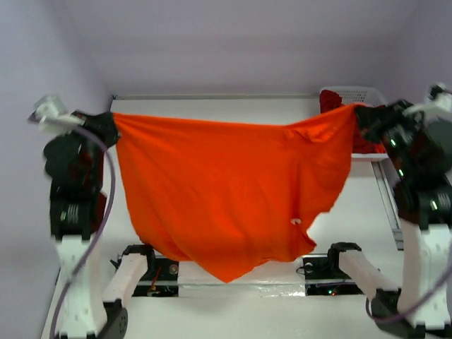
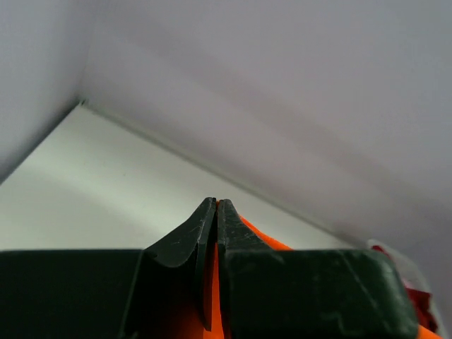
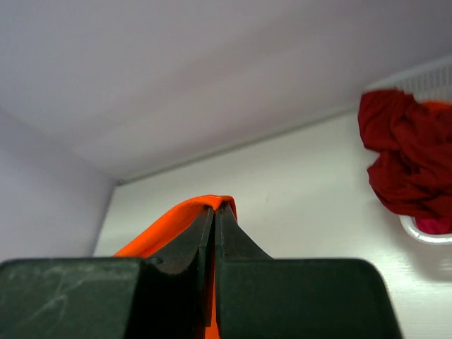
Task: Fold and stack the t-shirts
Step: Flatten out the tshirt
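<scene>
A bright orange t-shirt (image 1: 226, 191) hangs spread wide in the air between my two arms, its lower edge drooping toward the near table edge. My left gripper (image 1: 109, 126) is shut on its left top corner; orange cloth (image 2: 213, 296) shows pinched between the black fingers (image 2: 240, 240). My right gripper (image 1: 360, 116) is shut on the right top corner, with orange fabric (image 3: 169, 222) folded over the fingertips. Dark red t-shirts (image 3: 402, 155) lie bunched in the basket, with a pinkish bit (image 3: 432, 224) beneath them.
A white lattice basket (image 1: 357, 93) stands at the far right of the white table (image 1: 212, 106). Pale walls enclose the back and sides. The arm bases (image 1: 141, 272) sit at the near edge under the hanging shirt.
</scene>
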You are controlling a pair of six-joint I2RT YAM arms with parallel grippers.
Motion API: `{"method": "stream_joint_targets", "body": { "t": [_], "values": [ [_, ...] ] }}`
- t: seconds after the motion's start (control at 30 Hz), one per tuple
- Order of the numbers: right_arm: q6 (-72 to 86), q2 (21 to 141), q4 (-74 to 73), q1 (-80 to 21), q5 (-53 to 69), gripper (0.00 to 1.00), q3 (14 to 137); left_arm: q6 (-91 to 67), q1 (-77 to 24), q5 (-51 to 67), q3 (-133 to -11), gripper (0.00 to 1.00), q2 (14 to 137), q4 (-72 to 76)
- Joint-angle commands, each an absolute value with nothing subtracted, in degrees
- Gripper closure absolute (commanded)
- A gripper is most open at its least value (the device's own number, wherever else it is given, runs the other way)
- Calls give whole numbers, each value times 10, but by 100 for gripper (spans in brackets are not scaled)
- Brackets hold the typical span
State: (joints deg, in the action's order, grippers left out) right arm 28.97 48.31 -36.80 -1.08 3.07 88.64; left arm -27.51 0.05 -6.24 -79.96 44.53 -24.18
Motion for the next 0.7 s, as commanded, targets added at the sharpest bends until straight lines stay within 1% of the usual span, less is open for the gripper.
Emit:
{"method": "stream_joint_targets", "body": {
  "t": [0.0,0.03,0.13,0.2,0.33,0.57,0.67],
  "values": [
    [289,582,-266,-4,22,100,861,-268,0,-98,-773,100,521,-150],
    [287,601,-259,-4,18,100,864,-265,0,-101,-778,100,555,-140],
    [281,652,-255,-4,11,100,886,-260,0,-100,-787,100,604,-127],
    [286,657,-244,-4,14,100,885,-265,0,-99,-786,100,610,-126],
    [278,641,-257,-4,10,100,887,-265,0,-94,-777,100,573,-132],
    [268,532,-314,-4,7,100,877,-249,0,-96,-781,100,461,-192],
    [272,468,-336,-4,11,100,860,-249,0,-95,-778,100,409,-214]
  ]
}}
